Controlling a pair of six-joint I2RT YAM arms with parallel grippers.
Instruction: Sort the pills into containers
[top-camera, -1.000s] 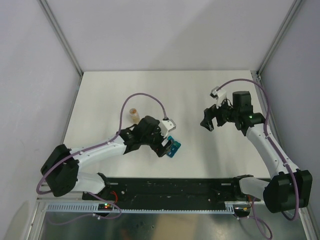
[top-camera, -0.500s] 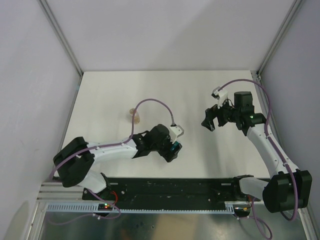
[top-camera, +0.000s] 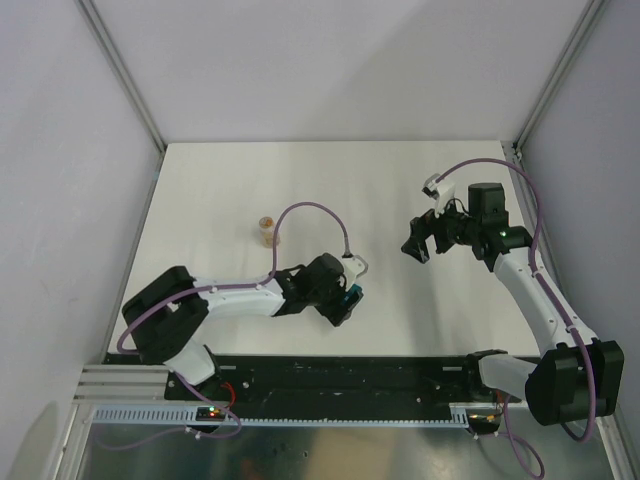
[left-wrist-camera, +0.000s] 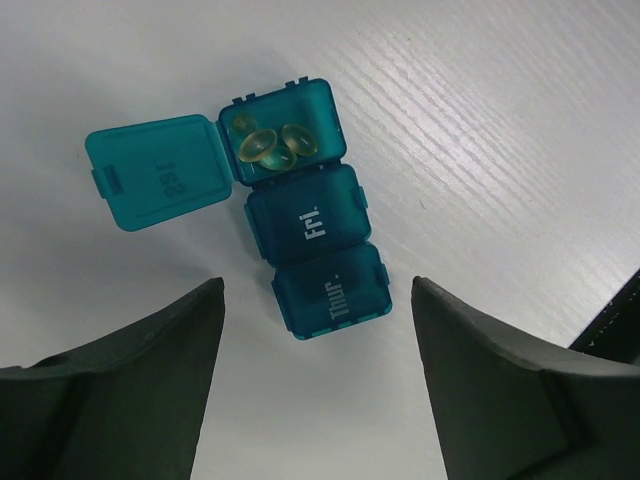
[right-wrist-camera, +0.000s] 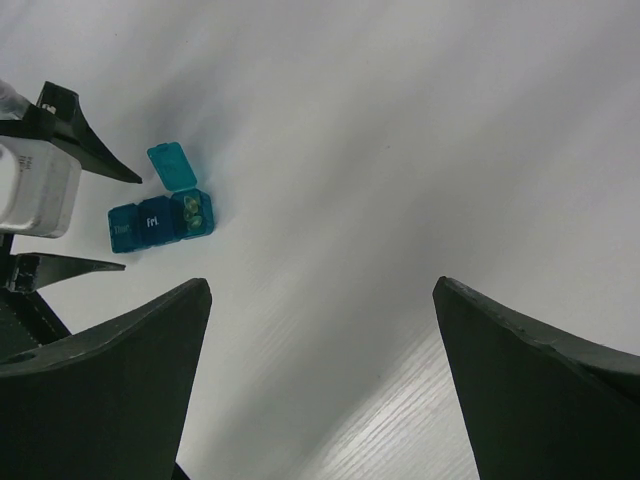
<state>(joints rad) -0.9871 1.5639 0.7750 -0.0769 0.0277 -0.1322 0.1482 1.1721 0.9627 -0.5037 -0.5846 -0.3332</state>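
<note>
**Left pincer poised over a teal pill strip; right pincer held wide and apart**

Seen from above, two white and black robot arms reach over a white tabletop (top-camera: 240, 180). The left arm lies low and stretches towards the middle of the tabletop, close to its near edge. Its left pincer (top-camera: 342, 300) hangs directly above the containers (top-camera: 351, 292). Only a sliver of teal shows from this view.

The left wrist camera looks straight down on the containers (left-wrist-camera: 305, 222), a teal strip of three joined square compartments lying flat on the tabletop. Two have closed lids, marked "Thur." and "Fri." The third, at the far end, is open, with its hinged lid (left-wrist-camera: 160, 172) folded out flat to one side. Inside it sit several amber, translucent pills (left-wrist-camera: 270, 145). The left pincer (left-wrist-camera: 315, 300) has its jaws apart, wider than the strip. One dark finger sits on each side of the "Thur." end, and neither touches it.

The right arm is raised at the right side, well apart from the strip. The right pincer (top-camera: 420, 245) is spread wide and holds nothing. Its wrist camera shows the containers (right-wrist-camera: 160, 222) far off, at the upper left of the view.

A small orange-tan bottle (top-camera: 266, 230) stands on the tabletop behind the left arm, well apart from the strip.
</note>
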